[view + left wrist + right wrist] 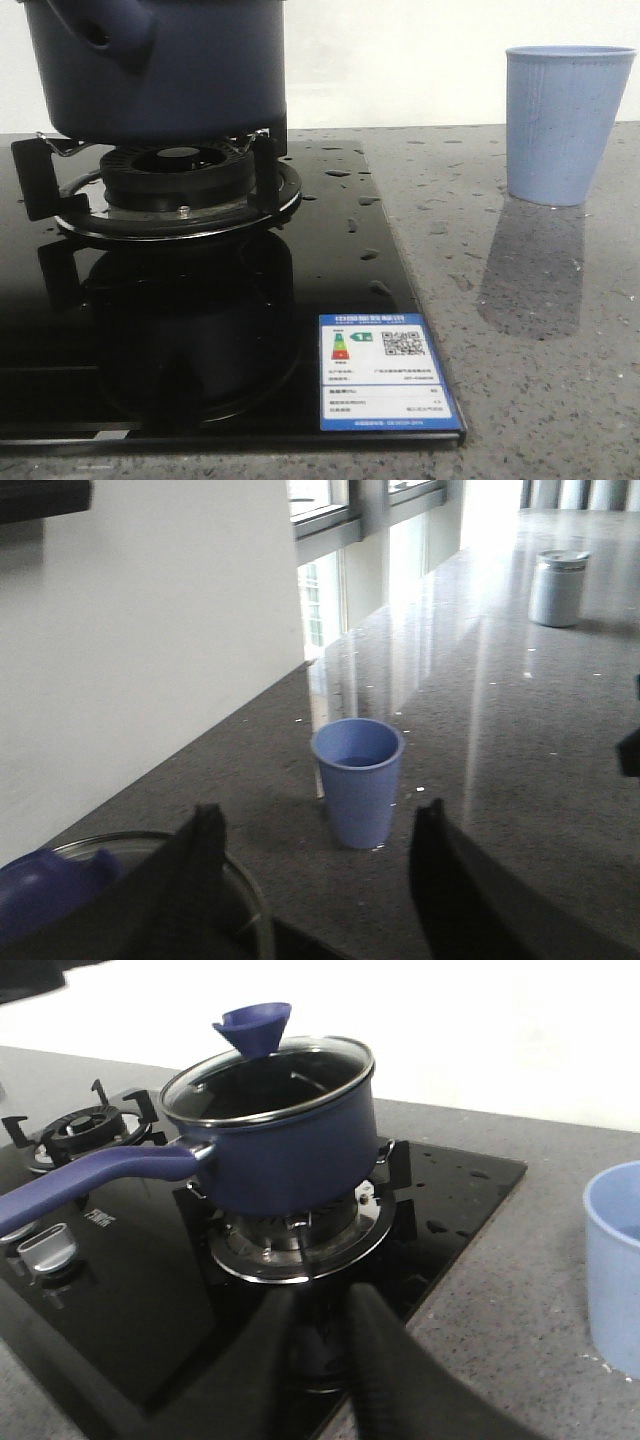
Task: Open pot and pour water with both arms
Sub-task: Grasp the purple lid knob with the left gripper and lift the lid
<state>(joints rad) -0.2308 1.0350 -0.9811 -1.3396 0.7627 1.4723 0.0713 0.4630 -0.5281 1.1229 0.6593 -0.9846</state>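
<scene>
The dark navy pot stands on the right-hand burner. In the right wrist view the pot carries a glass lid with a blue funnel-shaped knob, and its long blue handle sticks out sideways. Small glossy water drops lie on the black stove glass. My left gripper is open and empty; the lid's rim and knob show beside one finger. My right gripper is nearly closed and empty, low in front of the burner. Neither gripper shows in the front view.
A pale blue ribbed cup stands on the grey counter to the right of the stove; it also shows in both wrist views. A second burner lies beyond the pot. A metal jar stands far off. A white wall runs behind.
</scene>
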